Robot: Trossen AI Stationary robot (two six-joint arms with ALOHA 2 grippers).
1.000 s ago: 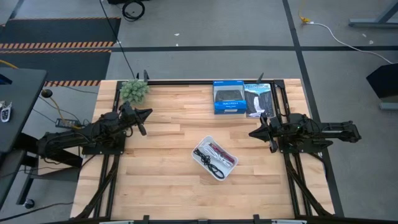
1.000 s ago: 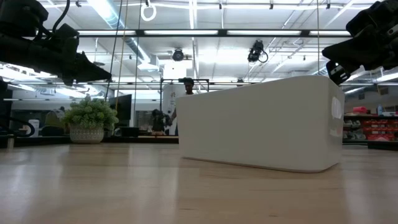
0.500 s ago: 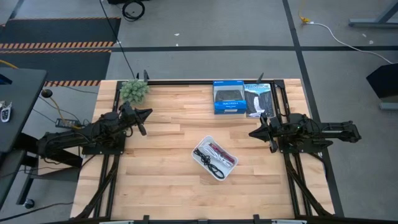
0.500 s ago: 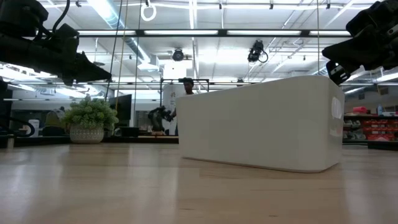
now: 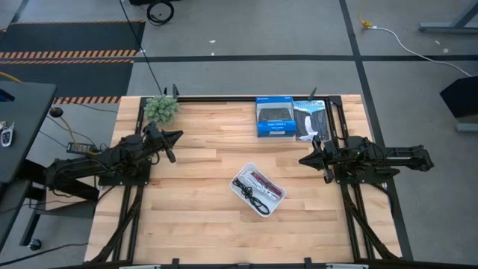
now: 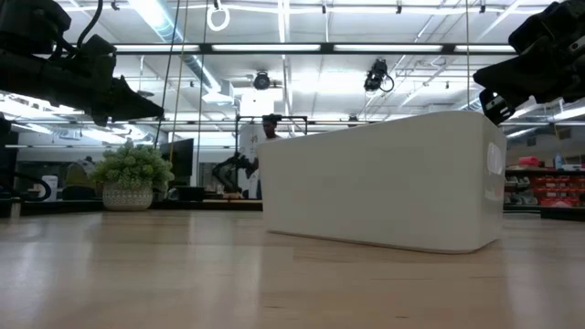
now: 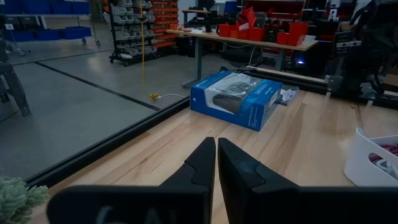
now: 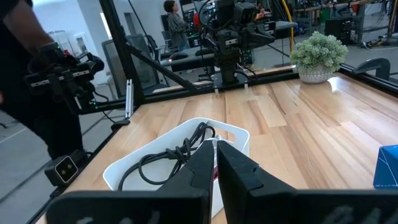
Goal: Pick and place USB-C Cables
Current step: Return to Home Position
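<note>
A white tray (image 5: pixel 258 190) sits near the table's middle, with the coiled cables inside it: a black cable (image 5: pixel 258 203), a dark red one (image 5: pixel 263 181) and a pale one (image 5: pixel 245 187) show. In the right wrist view the black cable (image 8: pixel 168 157) loops within the tray's rim (image 8: pixel 137 163). The low view shows only the tray's white wall (image 6: pixel 384 183). My left gripper (image 5: pixel 178 135) is shut and hovers over the table's left side. My right gripper (image 5: pixel 302 160) is shut too, over the right side, pointing toward the tray.
A blue retail box (image 5: pixel 273 117) and a mostly white one (image 5: pixel 310 119) lie at the far edge. A small potted plant (image 5: pixel 161 108) stands at the far left corner. Bare wood lies around the tray. A person (image 6: pixel 271 128) moves in the room behind.
</note>
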